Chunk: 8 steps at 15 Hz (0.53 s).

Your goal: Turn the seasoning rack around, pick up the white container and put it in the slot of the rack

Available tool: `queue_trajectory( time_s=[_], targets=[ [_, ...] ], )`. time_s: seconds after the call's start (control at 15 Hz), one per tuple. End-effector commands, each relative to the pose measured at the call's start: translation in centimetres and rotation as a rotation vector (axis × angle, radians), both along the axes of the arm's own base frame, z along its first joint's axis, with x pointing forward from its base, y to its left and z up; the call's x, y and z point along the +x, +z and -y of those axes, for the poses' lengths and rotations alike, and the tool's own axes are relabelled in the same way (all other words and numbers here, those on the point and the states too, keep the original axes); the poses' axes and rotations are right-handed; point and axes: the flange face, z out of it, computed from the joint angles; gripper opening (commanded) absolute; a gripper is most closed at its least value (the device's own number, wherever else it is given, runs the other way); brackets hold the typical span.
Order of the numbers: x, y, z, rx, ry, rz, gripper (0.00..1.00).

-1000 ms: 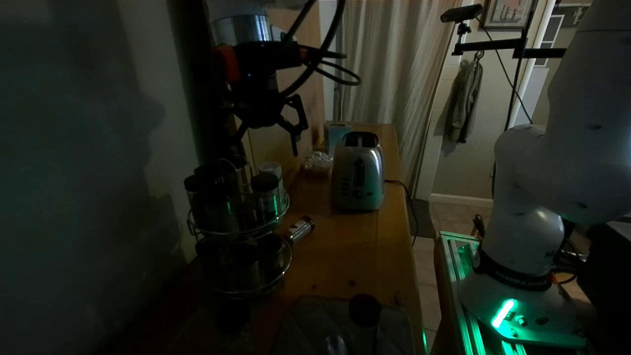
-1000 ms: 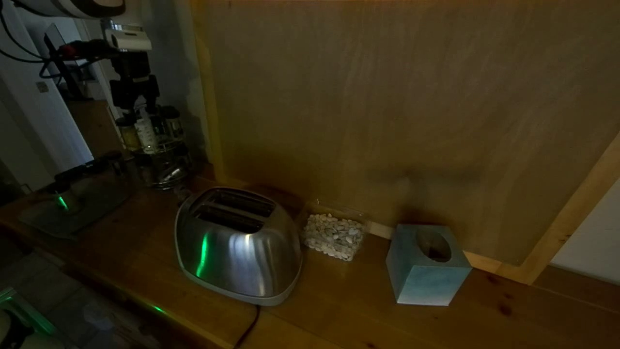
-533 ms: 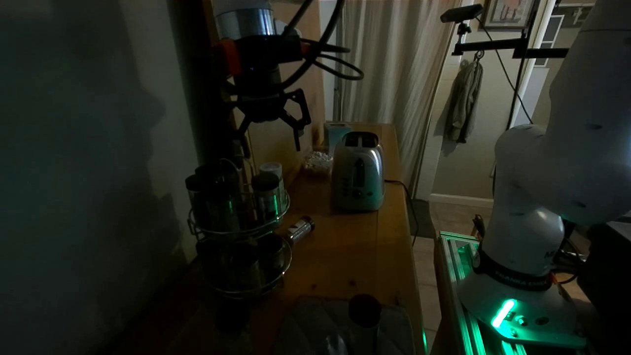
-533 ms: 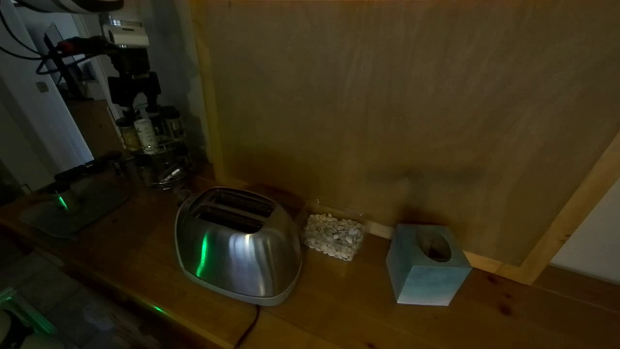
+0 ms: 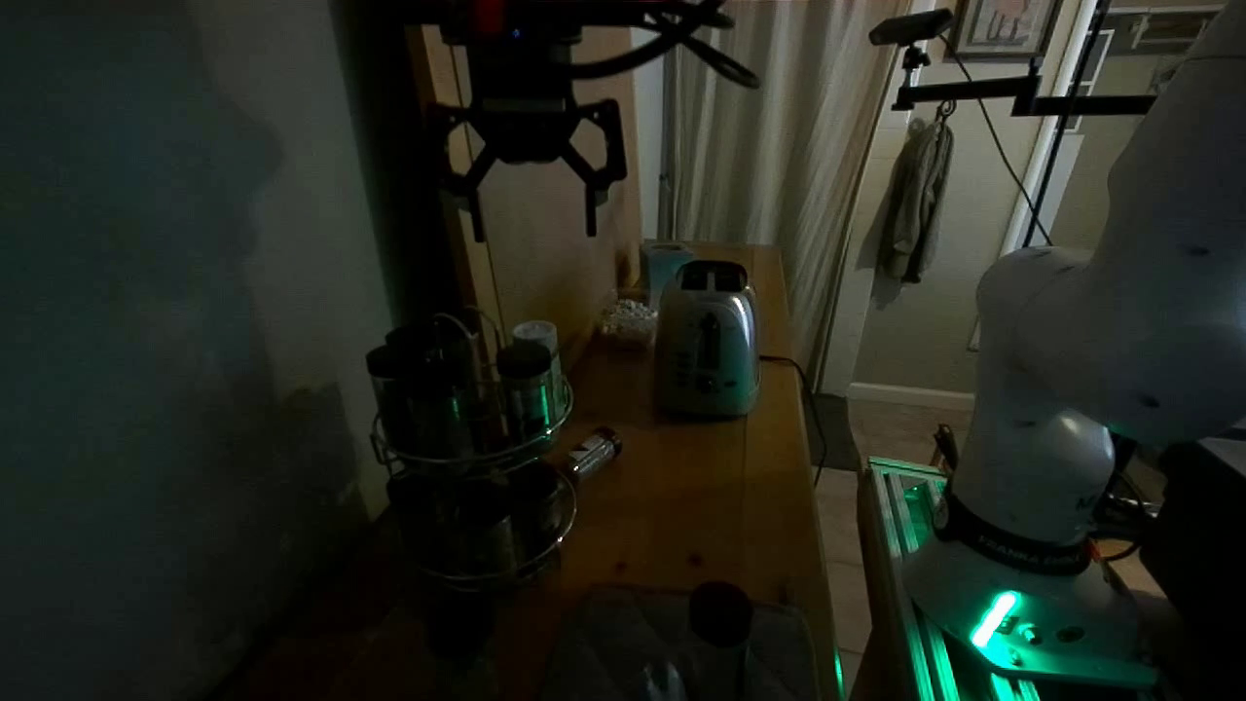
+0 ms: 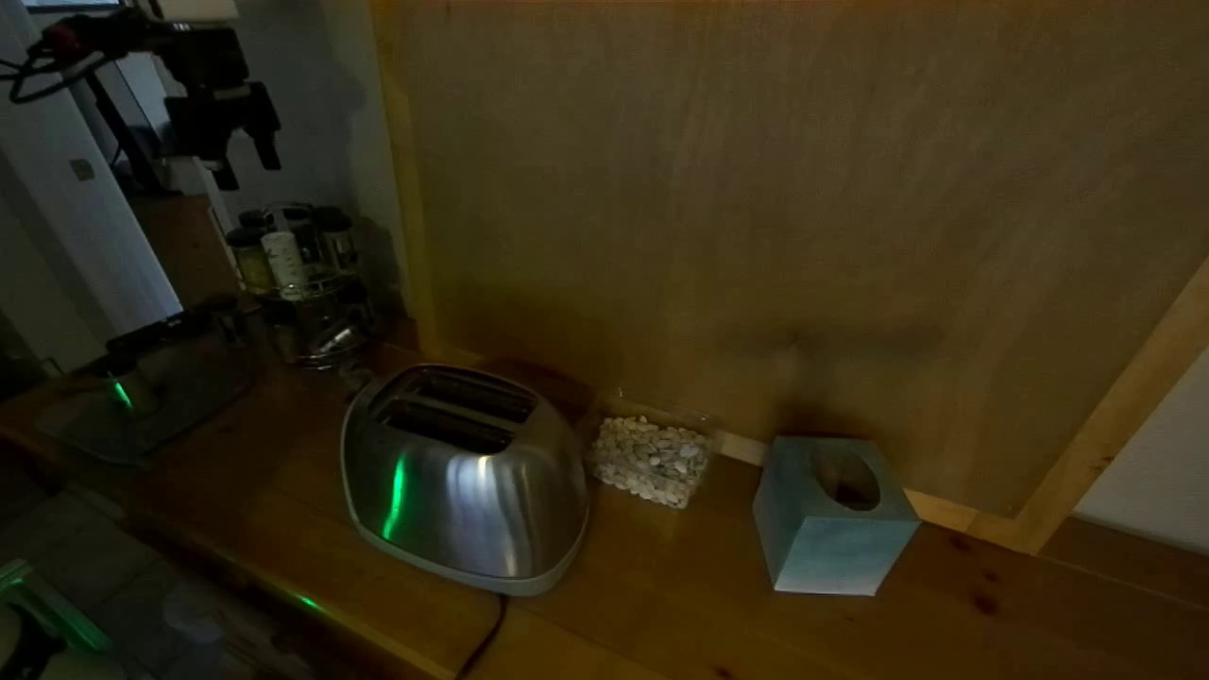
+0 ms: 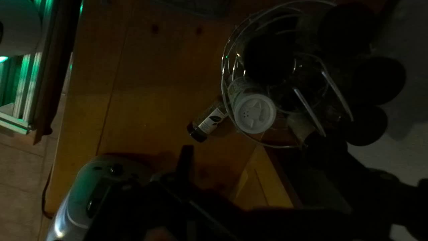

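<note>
The white container [image 7: 255,113] stands within the upper tier of the seasoning rack [image 7: 223,68], against the outer wire ring, its perforated lid facing up. In both exterior views the white container [image 6: 285,263] shows beside dark-lidded jars on the rack [image 5: 506,454]. High above the rack, apart from it, hangs my gripper [image 5: 534,237], its two fingers spread wide with nothing between them. In an exterior view the gripper [image 6: 249,176] is likewise clear of the jars. Darkness hides much of the fingers in the wrist view.
A labelled jar [image 7: 209,124] lies on its side on the table by the rack. Farther along are the silver toaster [image 6: 463,491], a box of pebbles [image 6: 652,458] and a blue tissue box [image 6: 836,529]. A dark-lidded jar [image 5: 720,613] stands on a cloth mat. A wall flanks the rack.
My gripper has risen well away from the rack's top, with its fingers staying spread. The white container and the rack keep their places.
</note>
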Motion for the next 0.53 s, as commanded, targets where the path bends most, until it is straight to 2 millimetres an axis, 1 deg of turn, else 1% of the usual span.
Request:
queue_trajectory(
  time_s=[0.0,0.13,0.2,0.27,0.33,0.47],
  targets=[
    [-2.7,3.8,-1.1,-0.055,0.065,0.051,1.0],
    [-3.8,4.9,-1.5,-0.068,0.083,0.055,1.0],
    [-4.3,5.2,-1.7,-0.072,0.089,0.038,1.0],
    [-3.5,4.3,-1.7,-0.049,0.07,0.046,1.0],
    [-4.0,4.6,-1.8,-0.054,0.074,0.043,1.0],
    [-4.3,4.9,-1.9,-0.057,0.077,0.042,1.0]
  ],
)
